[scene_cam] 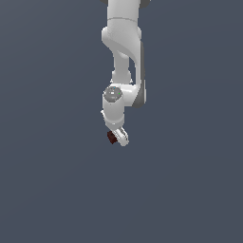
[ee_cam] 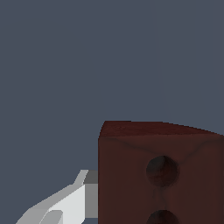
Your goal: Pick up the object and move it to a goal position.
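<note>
1. seen in the outside camera: white arm [scene_cam: 122, 57] hanging down from the top centre of the frame, bent at the wrist, with the gripper [scene_cam: 119, 137] just below the middle.
2. small dark red-brown block [scene_cam: 112, 137] tucked against the gripper's tip, on its side toward the exterior view's left, close to the frame's centre.
3. plain grey-blue all around; no table edge, shadow or goal marker to be made out, so hard to say whether the block rests on a surface or hangs clear.
4. in the wrist camera, block [ee_cam: 159, 173] close up: flat matte faces, sharp corners, two round holes on the facing side.
5. one light finger [ee_cam: 65, 205] lying right against the block's side face; the other finger out of sight behind or past the block.
6. judged from that: fingers narrowed onto the block and pinching it across its width, though only one contact shows.
7. handling, as a guess: rigid, light, not fragile, faces fairly grippy rather than slick.
8. best hold: across two flat parallel sides, near the middle, away from the holes and any stepped edge, to stop it twisting.
</note>
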You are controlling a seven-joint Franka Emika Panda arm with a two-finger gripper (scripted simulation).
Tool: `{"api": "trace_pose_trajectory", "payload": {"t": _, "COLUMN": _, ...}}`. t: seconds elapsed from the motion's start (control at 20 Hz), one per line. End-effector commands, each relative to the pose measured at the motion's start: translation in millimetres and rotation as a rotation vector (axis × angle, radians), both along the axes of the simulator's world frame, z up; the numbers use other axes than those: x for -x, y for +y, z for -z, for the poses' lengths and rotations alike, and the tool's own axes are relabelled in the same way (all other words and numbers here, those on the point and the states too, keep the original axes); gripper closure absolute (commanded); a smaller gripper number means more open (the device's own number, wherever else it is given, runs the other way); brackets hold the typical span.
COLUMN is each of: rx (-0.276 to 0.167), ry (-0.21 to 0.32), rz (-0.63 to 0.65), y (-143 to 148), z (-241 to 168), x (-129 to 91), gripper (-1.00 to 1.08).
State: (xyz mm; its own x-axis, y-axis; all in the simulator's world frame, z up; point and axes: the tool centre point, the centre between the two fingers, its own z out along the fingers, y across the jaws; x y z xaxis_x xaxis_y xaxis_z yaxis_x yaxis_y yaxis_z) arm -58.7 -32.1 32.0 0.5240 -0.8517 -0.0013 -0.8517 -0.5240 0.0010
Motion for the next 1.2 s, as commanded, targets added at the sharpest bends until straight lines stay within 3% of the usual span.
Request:
{"api": "trace_pose_trajectory", "payload": {"t": 0.0, "rx": 0.0, "ry": -0.003, "rz": 0.0, "y": -0.6, "z": -7.4, "x": 0.0, "gripper": 1.08}}
{"api": "trace_pose_trajectory", "payload": {"t": 0.5, "rx": -0.001, "ry": -0.002, "rz": 0.001, "y": -6.5, "z": -66.0, "x": 8.9, "gripper": 1.08}}
{"api": "trace_pose_trajectory", "payload": {"t": 1.15, "rx": 0.001, "ry": -0.002, "rz": 0.003, "y": -21.9, "z": -202.3, "x": 28.0, "gripper": 1.08}}
